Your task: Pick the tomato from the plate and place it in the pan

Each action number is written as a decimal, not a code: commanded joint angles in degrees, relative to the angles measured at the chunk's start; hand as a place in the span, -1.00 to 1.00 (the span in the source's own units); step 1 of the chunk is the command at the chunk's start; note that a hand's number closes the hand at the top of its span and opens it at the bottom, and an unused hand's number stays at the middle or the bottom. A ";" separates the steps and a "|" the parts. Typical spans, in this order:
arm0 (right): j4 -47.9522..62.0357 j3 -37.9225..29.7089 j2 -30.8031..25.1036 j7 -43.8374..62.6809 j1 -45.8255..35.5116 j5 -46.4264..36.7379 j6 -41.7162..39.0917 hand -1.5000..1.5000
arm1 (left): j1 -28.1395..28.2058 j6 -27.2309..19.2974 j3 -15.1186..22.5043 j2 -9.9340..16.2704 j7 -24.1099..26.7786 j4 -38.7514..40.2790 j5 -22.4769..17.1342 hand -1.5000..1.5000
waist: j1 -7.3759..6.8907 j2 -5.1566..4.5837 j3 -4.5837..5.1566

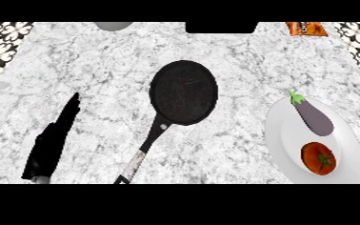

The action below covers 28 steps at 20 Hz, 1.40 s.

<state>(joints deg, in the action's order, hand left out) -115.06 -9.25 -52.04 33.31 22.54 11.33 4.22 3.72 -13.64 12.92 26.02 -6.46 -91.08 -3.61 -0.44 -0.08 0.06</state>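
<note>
Head view shows the tomato (318, 158) resting on the near part of the white plate (287, 138) at the right edge of the bench (91, 62), with an eggplant (311, 117) lying on the same plate just beyond it, close but apparently not touching. The black pan (184, 91) sits mid-bench, well apart from the plate, its handle (144, 150) running toward the lower edge.

Only the left robot hand (53, 140) is visible, low at the left, its fingers straight and apart from any object, holding nothing. The right robot hand does not show in this view.

Risks, as I judge them: the tomato is round and smooth, so a grasp closing off-centre could squeeze it sideways and send it rolling across the plate or off its rim. The eggplant lies near enough that fingers coming down from the far side might nudge it. The plate reaches the right border of the view, so part of any approach there may fall outside what the camera covers. The left robot hand would have to cross over the pan handle to reach the plate, and a low pass could knock the pan askew.

The tomato itself looks red-orange, glossy, roundish, with a small green stem star facing upward; it seems whole and unblemished.
</note>
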 commanded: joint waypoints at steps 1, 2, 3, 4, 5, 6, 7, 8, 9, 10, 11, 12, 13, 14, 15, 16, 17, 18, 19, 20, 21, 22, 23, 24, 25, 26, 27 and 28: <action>1.72 6.17 0.72 5.15 -5.28 -3.29 -2.87 -1.00 | -1.27 0.48 -0.50 -1.50 1.11 2.37 1.31 0.00 | -0.10 -0.07 -0.04; 2.34 6.38 0.38 8.68 -8.39 -3.01 -3.00 -1.00 | 0.60 -1.52 0.92 -1.35 -3.23 -4.00 3.11 0.00 | -0.47 0.00 -0.07; 2.68 5.91 -1.09 9.49 -10.90 -3.31 -4.90 -1.00 | -3.66 1.82 -1.91 -1.69 1.50 5.18 0.95 0.00 | -0.04 -0.11 -0.02; 3.91 7.99 -0.53 10.60 -10.66 -4.66 -5.41 -1.00 | -1.23 -0.06 0.67 -2.42 -0.95 1.02 3.24 0.00 | -0.26 -0.06 -0.05; 1.42 10.40 -0.24 13.63 -9.74 -6.01 -4.85 -1.00 | -0.41 1.75 -1.54 0.39 -3.74 -3.21 0.75 0.00 | -0.51 0.02 -0.05; 4.13 7.94 -3.02 14.05 -12.63 -2.74 -9.43 -1.00 | -2.54 0.53 -0.79 -2.96 -0.32 2.93 2.02 0.00 | -0.15 -0.10 -0.02; 2.72 11.72 -0.83 14.05 -9.71 -6.43 -8.15 -1.00 | -0.80 2.59 -2.16 -1.28 0.70 1.30 0.21 0.00 | -0.12 -0.01 -0.03; 6.00 8.02 -3.24 15.79 -13.55 -1.94 -12.26 -1.00 | -1.52 0.04 0.50 -3.68 -1.72 0.36 3.23 0.00 | -0.11 -0.02 -0.04; 2.99 11.84 -0.15 18.06 -12.05 -5.74 -9.76 -1.00 | 0.27 2.13 -2.48 -0.54 -3.00 -2.95 1.07 0.00 | -0.15 0.08 -0.05; 1.17 11.65 -0.36 21.17 -13.28 -5.32 -10.91 -1.00 | 0.24 1.49 -1.25 -2.41 -1.87 -1.71 2.45 0.00 | 0.07 0.09 -0.03; 2.82 14.75 1.15 21.87 -15.99 -6.85 -10.91 -1.00 | 0.72 3.13 -3.07 -0.52 -1.27 -0.74 1.56 0.00 | -0.31 0.01 -0.04; 3.22 9.63 0.12 21.68 -14.46 -3.35 -14.39 -1.00 | 0.17 1.18 -1.37 -3.74 -0.63 -0.84 3.70 0.00 | 0.33 0.10 -0.04; 4.25 11.33 0.77 20.87 -14.60 -5.96 -14.95 -1.00 | -2.28 3.66 -3.49 -2.58 -0.53 2.59 2.21 0.00 | 0.42 0.05 -0.04; 5.84 12.03 1.03 22.86 -18.14 -5.68 -16.20 -1.00 | -2.14 2.88 -3.10 -3.56 1.06 4.10 3.62 0.00 | 0.18 0.00 -0.04; 6.19 13.13 2.72 24.74 -20.91 -5.57 -16.39 -1.00 | -2.63 0.46 -1.49 -6.05 -0.72 2.40 5.44 0.00 | 0.06 0.01 -0.05; 5.65 13.65 4.60 21.96 -16.79 -8.63 -14.70 -1.00 | 5.79 0.94 -0.18 -4.10 -1.36 -6.27 5.63 0.00 | -0.08 0.17 -0.08; 5.78 14.70 6.12 26.22 -21.66 -7.58 -15.78 -1.00 | -2.69 3.64 -4.24 -3.87 -2.76 1.37 3.46 0.00 | 0.16 0.03 -0.05; 2.24 14.01 6.17 29.69 -21.58 -6.21 -16.40 -1.00 | -1.07 4.74 -4.48 -3.65 -1.61 0.53 3.00 0.00 | 0.24 0.09 -0.04; 5.19 12.52 6.60 22.68 -16.95 -9.10 -18.06 -1.00 | 0.74 5.10 -4.27 -3.63 -1.63 -1.57 3.89 0.00 | 0.44 0.13 -0.06; 1.91 17.83 9.07 31.11 -21.79 -11.30 -14.40 -1.00 | 0.26 2.03 -1.96 -6.32 -1.48 -0.35 6.39 0.00 | 0.13 0.08 -0.04; 2.55 16.74 7.72 32.56 -22.00 -10.24 -16.47 -1.00 | -0.38 3.28 -3.46 -6.11 0.32 1.75 5.15 0.00 | 0.23 0.07 -0.03; 5.23 15.42 7.67 27.15 -18.79 -11.26 -17.32 -1.00 | 4.23 2.51 -2.71 -5.44 -1.27 -4.07 6.12 0.00 | 0.17 0.15 -0.06; 9.72 15.82 7.87 25.96 -21.17 -11.97 -17.98 -1.00 | 1.76 5.70 -5.14 -3.52 -1.37 -1.86 3.73 0.00 | 0.04 0.05 -0.06; 6.83 20.14 10.01 32.39 -22.72 -13.94 -15.48 -1.00 | 1.17 4.63 -4.45 -4.64 -2.87 -3.58 3.92 0.00 | -0.17 0.05 -0.04; 9.98 16.80 8.69 28.33 -22.16 -12.02 -18.70 -1.00 | 1.17 4.14 -4.23 -5.39 -0.95 -0.71 5.85 0.00 | 0.18 0.05 -0.05; 7.26 20.43 10.56 28.87 -19.25 -15.77 -15.83 -1.00 | -2.32 4.85 -6.14 -5.14 -0.66 3.13 4.83 0.00 | 0.55 0.04 -0.04; 9.19 18.76 10.65 32.42 -24.38 -13.99 -17.56 -1.00 | -0.37 2.73 -2.90 -7.49 -1.76 -0.45 7.74 0.00 | 0.14 0.05 -0.04; 7.95 18.56 10.85 29.76 -20.68 -15.32 -17.38 -1.00 | 2.41 6.26 -6.01 -4.00 -2.85 -4.28 4.60 0.00 | 0.22 0.14 -0.06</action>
<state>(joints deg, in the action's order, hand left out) -107.31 8.54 -42.91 58.72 1.85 -1.77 -11.06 4.35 -9.34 8.51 20.91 -8.12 -92.29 1.64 -0.25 -0.01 0.02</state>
